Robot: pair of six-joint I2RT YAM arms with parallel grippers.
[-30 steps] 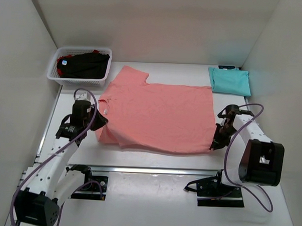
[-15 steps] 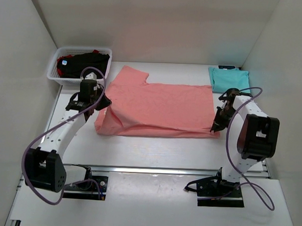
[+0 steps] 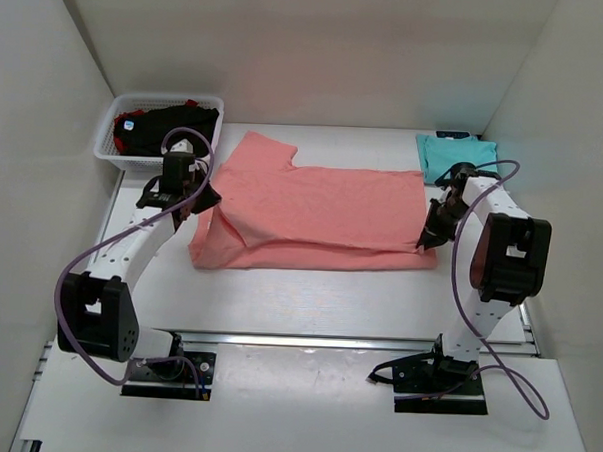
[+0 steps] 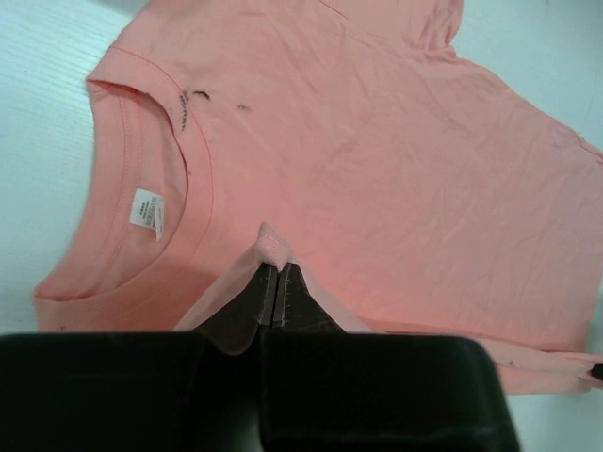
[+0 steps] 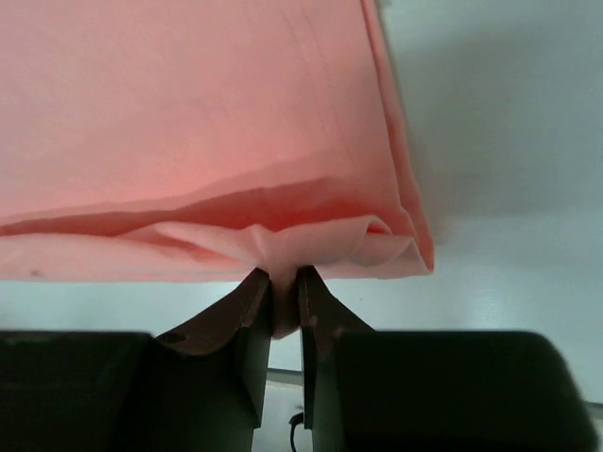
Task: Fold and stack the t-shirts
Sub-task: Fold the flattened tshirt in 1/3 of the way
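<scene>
Pink shirt lies on the table, long axis left to right, collar at the left and its near part doubled over toward the far side.

Left gripper, at the collar end, is closed tight on a ridge of cloth. Right gripper, at the hem end, has its jaws barely parted with a pinch of hem between them.

Near sleeve is hidden under the fold. How many layers each pinch holds cannot be told.

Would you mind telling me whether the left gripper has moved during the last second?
Yes. The left gripper has moved up the view, closer to the white basket, carrying an edge of the salmon-pink t-shirt.
</scene>
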